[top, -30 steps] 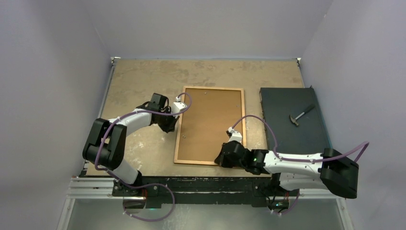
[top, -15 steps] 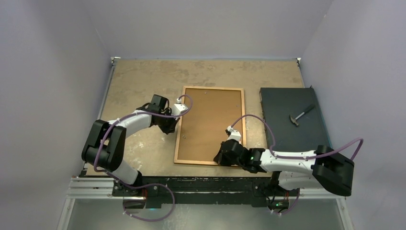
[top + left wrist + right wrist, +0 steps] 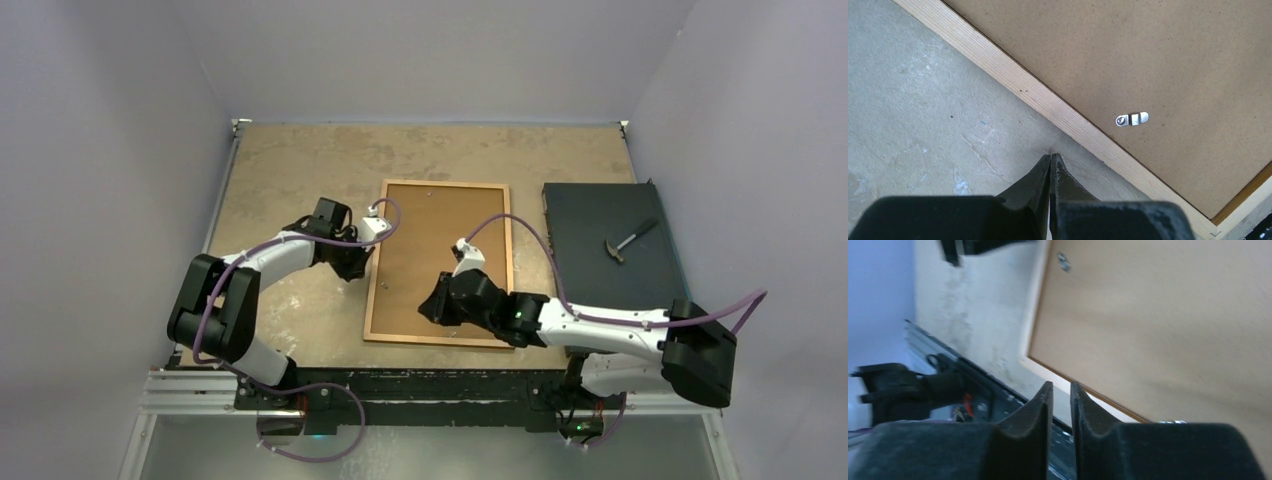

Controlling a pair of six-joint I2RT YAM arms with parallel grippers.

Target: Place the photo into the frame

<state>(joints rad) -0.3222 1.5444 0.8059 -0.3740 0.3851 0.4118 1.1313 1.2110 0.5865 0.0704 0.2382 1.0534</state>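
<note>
The left claw point(image 3: 1050, 159), pinched together, points at the table point(image 3: 300, 170) just beside the left rail of the frame point(image 3: 1013, 75), which lies flat mid-table with a brown backing board point(image 3: 440, 230) filling it. The right claw point(image 3: 1060, 386) hovers over its near end, slightly apart, gripping nothing. Farther right, a hammer point(image 3: 628, 240) lies on a black slab point(image 3: 600, 285).

Three cameras covering one table point(image 3: 300, 160) — one high, two on the wrists.
The top view is looking down from behind the near edge; both wrist views are sitting close, sharing the frame point(image 3: 1048, 102) along its left rail and the backing board point(image 3: 1148, 60).
</note>
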